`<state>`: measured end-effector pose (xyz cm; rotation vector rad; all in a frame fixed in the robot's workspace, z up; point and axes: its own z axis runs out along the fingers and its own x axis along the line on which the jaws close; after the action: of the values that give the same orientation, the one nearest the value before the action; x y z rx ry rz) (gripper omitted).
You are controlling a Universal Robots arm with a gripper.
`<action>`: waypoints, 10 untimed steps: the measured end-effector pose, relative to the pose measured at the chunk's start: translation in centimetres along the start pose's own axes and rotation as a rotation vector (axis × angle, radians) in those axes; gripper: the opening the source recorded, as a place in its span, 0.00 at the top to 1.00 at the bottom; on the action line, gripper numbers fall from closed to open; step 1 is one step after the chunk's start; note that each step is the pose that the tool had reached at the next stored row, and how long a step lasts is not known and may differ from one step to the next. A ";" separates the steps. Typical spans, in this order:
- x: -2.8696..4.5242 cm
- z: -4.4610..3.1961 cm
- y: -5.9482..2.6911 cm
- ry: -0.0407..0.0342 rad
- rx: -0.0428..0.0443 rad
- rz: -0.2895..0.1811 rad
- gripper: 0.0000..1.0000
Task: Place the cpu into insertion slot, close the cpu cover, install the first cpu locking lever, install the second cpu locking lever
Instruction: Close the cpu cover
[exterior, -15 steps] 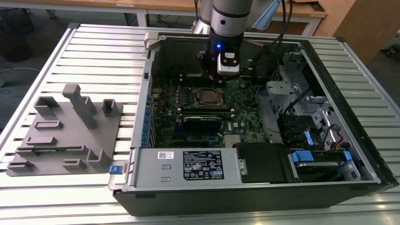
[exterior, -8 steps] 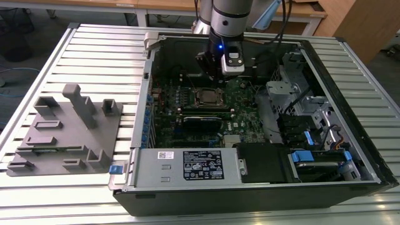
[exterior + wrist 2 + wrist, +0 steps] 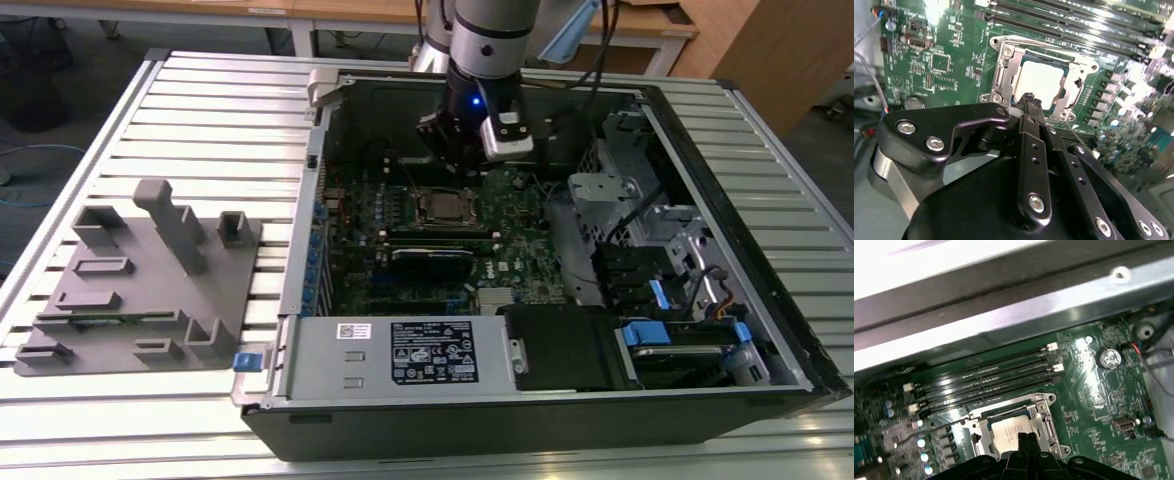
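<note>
The cpu (image 3: 1041,82) wears a dull silvery metal top, the cpu cover (image 3: 1003,75) shinier bare metal. The hand (image 3: 1031,100) looks matt black, the surface (image 3: 200,110) ribbed metal.

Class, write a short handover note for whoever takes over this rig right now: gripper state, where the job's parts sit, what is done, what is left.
Gripper: shut, empty, tips at the chip's edge; contact unclear.
Small square silvery-topped cpu: seated in the square metal-rimmed insertion slot on the green board.
Thin silvery windowed cpu cover: looks lowered around the chip.
Done: placing; apparently the cover.
Left: both locking levers; whether either is latched cannot be told.
</note>
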<state>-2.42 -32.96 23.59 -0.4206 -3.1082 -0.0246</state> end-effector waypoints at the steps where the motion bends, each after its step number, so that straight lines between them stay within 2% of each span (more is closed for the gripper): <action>1: 0.00 0.01 0.00 0.0002 0.0001 -0.019 0.89; 10: 0.00 0.09 0.00 0.0016 0.0010 -0.183 0.89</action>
<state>-2.42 -32.95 23.50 -0.1348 -3.1334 -0.0240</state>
